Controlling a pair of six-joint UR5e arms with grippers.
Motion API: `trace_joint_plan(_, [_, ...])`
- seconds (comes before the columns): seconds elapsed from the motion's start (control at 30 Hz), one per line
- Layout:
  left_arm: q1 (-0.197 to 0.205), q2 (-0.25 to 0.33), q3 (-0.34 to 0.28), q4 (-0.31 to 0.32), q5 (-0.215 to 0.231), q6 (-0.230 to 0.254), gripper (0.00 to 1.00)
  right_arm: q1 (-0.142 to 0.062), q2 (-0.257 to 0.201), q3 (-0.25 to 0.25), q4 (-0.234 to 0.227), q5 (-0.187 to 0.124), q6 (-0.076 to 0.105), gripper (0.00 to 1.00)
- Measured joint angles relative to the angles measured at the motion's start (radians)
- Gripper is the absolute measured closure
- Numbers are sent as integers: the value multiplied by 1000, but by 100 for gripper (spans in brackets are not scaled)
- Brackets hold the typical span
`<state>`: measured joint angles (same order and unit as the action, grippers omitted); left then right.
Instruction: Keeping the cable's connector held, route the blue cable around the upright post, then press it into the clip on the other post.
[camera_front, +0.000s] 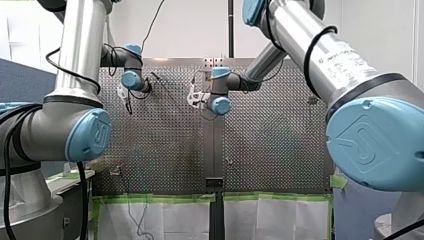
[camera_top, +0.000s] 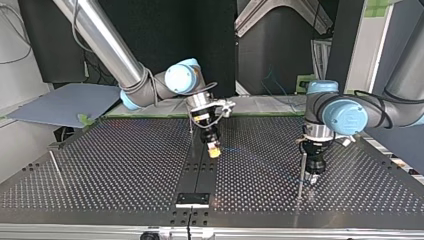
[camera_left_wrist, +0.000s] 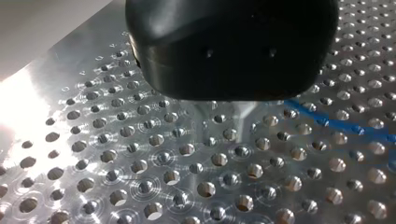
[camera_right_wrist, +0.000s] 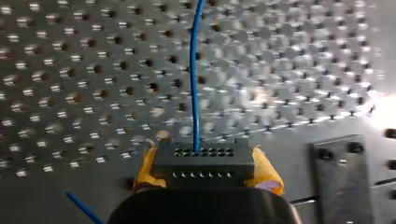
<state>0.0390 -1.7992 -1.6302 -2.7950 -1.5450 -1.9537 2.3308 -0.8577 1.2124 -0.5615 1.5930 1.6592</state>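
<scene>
My right gripper (camera_right_wrist: 202, 173): yellow pads (camera_right_wrist: 266, 170) clenched on both sides of the dark grey connector block (camera_right_wrist: 201, 157), which has two rows of pin holes. The block sits level between the pads. The thin blue cable (camera_right_wrist: 194, 84) leaves the block's middle and runs straight ahead, low over the perforated metal table (camera_top: 125, 165).

My left gripper (camera_top: 313, 178): black, pointing down, close to the table. Its housing fills the wrist view, so I cannot tell whether it is closed on anything. In that view the blue cable runs out of sight beneath it and is not visibly inside it.

Top view: a thin upright metal post (camera_top: 301, 170) stands just beside the left gripper, on the side toward the right gripper. A faint blue line crosses the table from the connector toward the post's foot.

Judgement: the step in hand is routing around the post. The wrap does not look complete, and the clip is not yet reached. The clip post is not identified. A second thin rod (camera_top: 55, 167) at the top view's left is a candidate, but too small to confirm.

Next move calls for a firm connector grasp, and the cable led low round the post with little slack.
</scene>
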Motion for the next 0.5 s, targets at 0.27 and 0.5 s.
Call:
trace_joint_plan(0.27, [-1, -1, 0, -31, -19, -27, 1, -1, 24, 4, 7, 2, 0, 100])
trace_joint_plan(0.5, [-10, -27, 0, -66, -4, -27, 1, -1, 36, 19, 7, 2, 0, 100])
